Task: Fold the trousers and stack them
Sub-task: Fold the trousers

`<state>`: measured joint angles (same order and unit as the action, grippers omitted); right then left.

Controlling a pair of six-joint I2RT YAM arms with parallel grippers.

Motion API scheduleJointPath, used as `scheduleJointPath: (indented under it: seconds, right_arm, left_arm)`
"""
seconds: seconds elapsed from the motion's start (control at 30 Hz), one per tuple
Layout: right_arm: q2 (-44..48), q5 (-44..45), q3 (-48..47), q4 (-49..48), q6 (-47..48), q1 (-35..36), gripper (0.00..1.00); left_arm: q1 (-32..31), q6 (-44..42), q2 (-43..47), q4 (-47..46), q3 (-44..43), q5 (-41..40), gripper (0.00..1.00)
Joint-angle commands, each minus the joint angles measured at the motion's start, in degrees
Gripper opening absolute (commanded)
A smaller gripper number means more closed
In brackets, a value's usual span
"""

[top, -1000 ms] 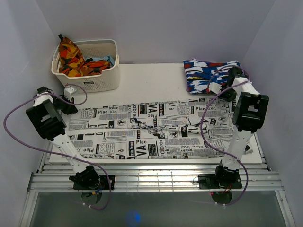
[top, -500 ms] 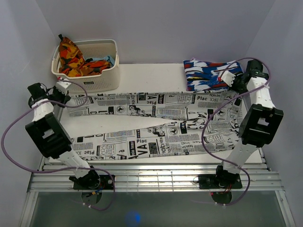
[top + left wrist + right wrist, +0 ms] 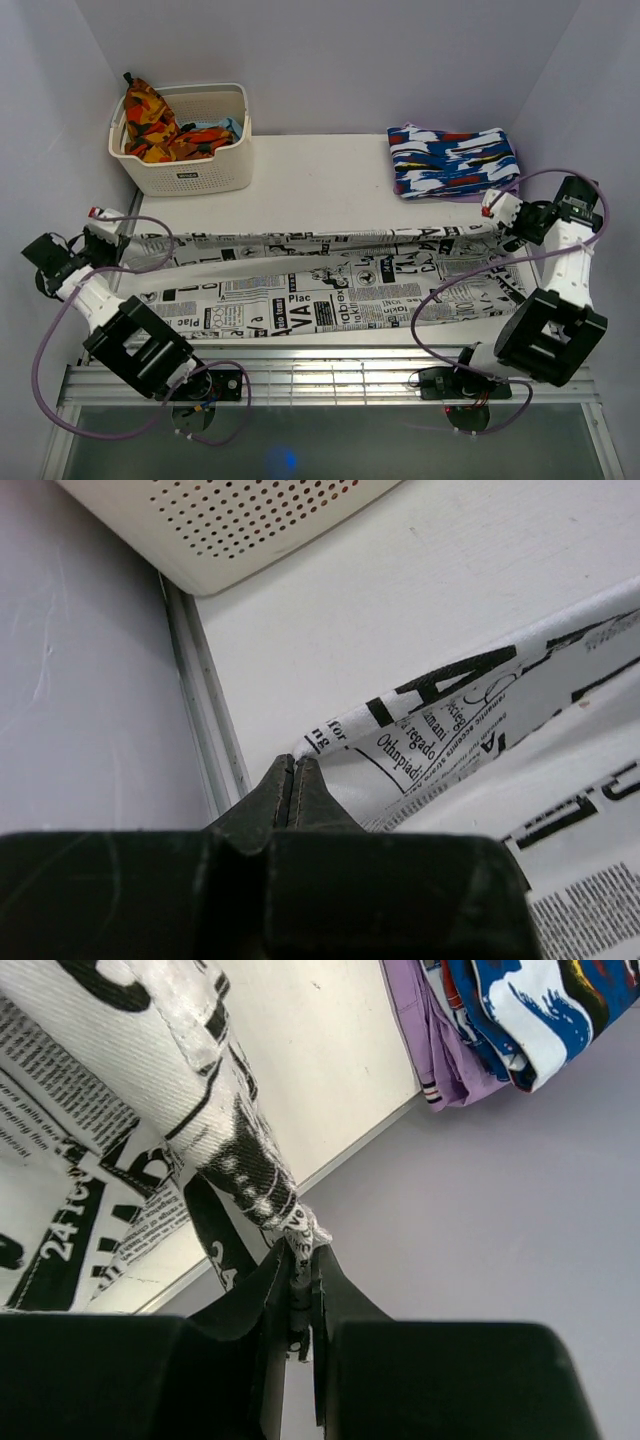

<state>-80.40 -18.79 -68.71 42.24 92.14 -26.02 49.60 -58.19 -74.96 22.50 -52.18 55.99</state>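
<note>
The trousers (image 3: 320, 290) are laid lengthwise across the near half of the worktop (image 3: 320, 180), newsprint side up. Their far edge is drawn into a taut line from one side to the other. Over at the worktop's left edge, the left pincer (image 3: 103, 236) is closed on one end of that line. In the left wrist view its jaws are pressed tightly together, and a printed corner of the fabric is caught right at the tips. Over on the right, the right pincer (image 3: 497, 212) is clamped on the other end. In the right wrist view a bunched strip of the cloth is nipped between the nearly closed jaws. From there the cloth is pulled away towards the middle of the worktop. The near part of the trousers is left flat on the surface, its near edge close to the front rail.

At the far left corner a white basket (image 3: 185, 150) is seen, with an orange patterned cloth (image 3: 150, 120) heaped in it. At the far right a blue-white-red folded garment (image 3: 452, 160) is lying on the worktop, just beyond the right pincer.
</note>
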Motion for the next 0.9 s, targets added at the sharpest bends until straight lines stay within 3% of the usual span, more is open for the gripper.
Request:
scheduleJointPath:
  seconds: [0.0,0.07,0.13,0.23,0.3,0.43,0.53,0.77,0.87]
  right_arm:
    - [7.78,-0.63,6.88,-2.25,8.46,-5.61,0.08]
    - [12.34,-1.34,11.12,-1.81,11.91,-8.85,0.08]
    - [15.0,-1.43,17.88,-1.46,17.62,-11.5,0.08]
    - [18.26,-1.08,26.13,-1.37,25.16,-17.56,0.08]
    - [19.05,0.41,29.58,-1.46,27.82,-20.99,0.08]
    - [18.18,4.1,36.52,-1.54,30.99,-22.93,0.08]
    - [17.74,5.34,37.85,-1.54,31.78,-23.02,0.08]
    - [15.72,7.54,40.93,-5.75,31.71,-22.24,0.08]
    - [13.18,8.76,40.67,-7.52,26.88,-18.91,0.08]
  left_arm:
    - [8.03,-9.34,4.9,3.22,1.21,4.82,0.0]
    - [13.48,-16.56,4.47,14.2,0.6,7.72,0.0]
    - [17.43,-29.04,1.77,27.07,-0.28,8.0,0.0]
    - [19.74,-46.4,-4.46,43.08,-1.52,2.75,0.0]
    - [19.74,-50.78,-7.38,46.04,0.31,-6.01,0.0]
    - [20.0,-53.34,-11.52,40.72,6.28,-19.55,0.0]
    - [20.7,-53.43,-12.84,37.1,7.97,-23.72,0.0]
    - [19.92,-51.67,-10.13,30.69,10.15,-20.84,0.0]
    - [13.87,-43.09,-5.47,20.5,14.98,-22.23,0.0]
